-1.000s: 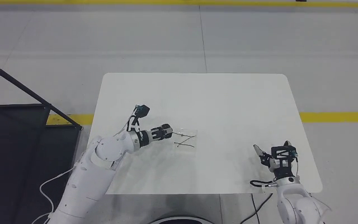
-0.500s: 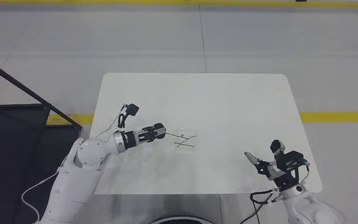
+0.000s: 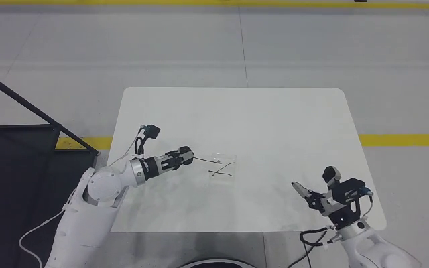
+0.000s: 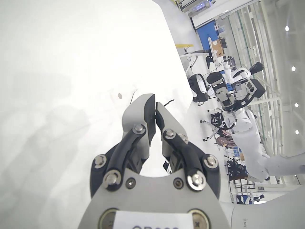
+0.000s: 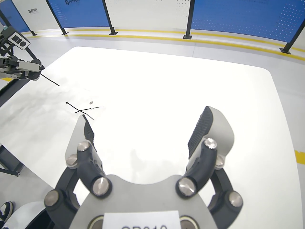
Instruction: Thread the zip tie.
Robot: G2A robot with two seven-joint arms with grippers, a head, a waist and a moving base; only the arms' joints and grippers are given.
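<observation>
My left gripper (image 3: 191, 158) hangs over the left half of the white table (image 3: 288, 127), shut on one end of a thin black zip tie (image 5: 50, 79); the tie's free end sticks out toward the table's middle. In the left wrist view the pads (image 4: 149, 110) press together on it. Two more black zip ties (image 5: 81, 111) lie crossed on the table (image 3: 222, 171), just beyond the held tie's tip. My right gripper (image 5: 147, 129) is open and holds nothing, near the front right corner (image 3: 312, 183), well apart from the ties.
A small grey speck (image 5: 91, 102) lies beside the crossed ties. A black frame and dark mat (image 3: 27, 154) stand off the table's left edge. Blue and white barrier panels (image 5: 147, 1) stand on the floor beyond the table's far side.
My left gripper has drawn back to the left, carrying the zip tie away from the crossed pair. My right arm has risen, shifted left toward the table's middle and turned, its fingers still open.
</observation>
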